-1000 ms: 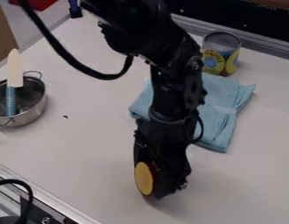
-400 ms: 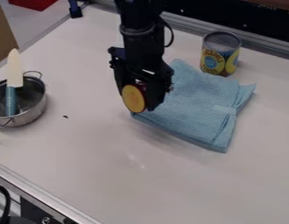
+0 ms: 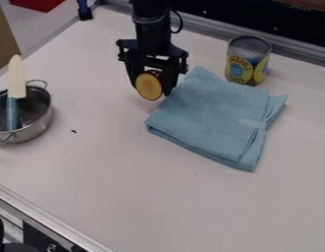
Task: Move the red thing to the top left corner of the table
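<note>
My black gripper [image 3: 151, 88] hangs in the upper middle of the camera view, left of the cloth's upper part. It is shut on the red thing [image 3: 149, 86], a round piece with a yellow face turned to the camera and a dark red edge, held between the two fingers. Whether its lower edge touches the table is hard to tell. The table's top left corner [image 3: 98, 12] lies up and to the left of the gripper.
A folded blue cloth [image 3: 214, 115] lies right of the gripper, with a can [image 3: 248, 60] behind it. At the left edge stands a metal pot [image 3: 35, 115] holding a spatula [image 3: 16, 83]. A raised metal rail [image 3: 211, 30] runs along the back.
The gripper has travelled from the lower middle up the view, toward the table's back, carrying the red thing. The cloth, can and pot have stayed put.
</note>
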`<state>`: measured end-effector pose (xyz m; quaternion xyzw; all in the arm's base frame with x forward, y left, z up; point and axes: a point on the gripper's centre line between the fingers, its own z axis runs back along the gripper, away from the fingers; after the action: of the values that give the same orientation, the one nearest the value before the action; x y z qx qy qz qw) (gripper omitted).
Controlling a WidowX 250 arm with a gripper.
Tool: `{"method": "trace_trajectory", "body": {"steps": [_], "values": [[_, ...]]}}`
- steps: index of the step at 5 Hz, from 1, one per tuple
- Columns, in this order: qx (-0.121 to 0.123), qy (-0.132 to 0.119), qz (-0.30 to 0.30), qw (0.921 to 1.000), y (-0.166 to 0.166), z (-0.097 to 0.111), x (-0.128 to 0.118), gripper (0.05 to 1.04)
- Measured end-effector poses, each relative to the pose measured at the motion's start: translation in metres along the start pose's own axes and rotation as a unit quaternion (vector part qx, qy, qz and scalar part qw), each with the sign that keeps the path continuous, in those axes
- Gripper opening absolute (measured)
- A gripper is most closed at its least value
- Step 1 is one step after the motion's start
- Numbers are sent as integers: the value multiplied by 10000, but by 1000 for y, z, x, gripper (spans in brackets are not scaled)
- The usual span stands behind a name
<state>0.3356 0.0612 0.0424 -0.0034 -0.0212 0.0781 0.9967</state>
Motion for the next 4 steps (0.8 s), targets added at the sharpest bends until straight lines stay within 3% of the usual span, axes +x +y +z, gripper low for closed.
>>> {"method": "trace_trajectory", "body": {"steps": [2, 3, 4], "values": [[136, 13, 840, 9964, 31, -18, 43, 759], [226, -333, 918, 9950, 39, -21, 51, 759], [140, -520, 1212, 9912, 45, -19, 58, 759]]}}
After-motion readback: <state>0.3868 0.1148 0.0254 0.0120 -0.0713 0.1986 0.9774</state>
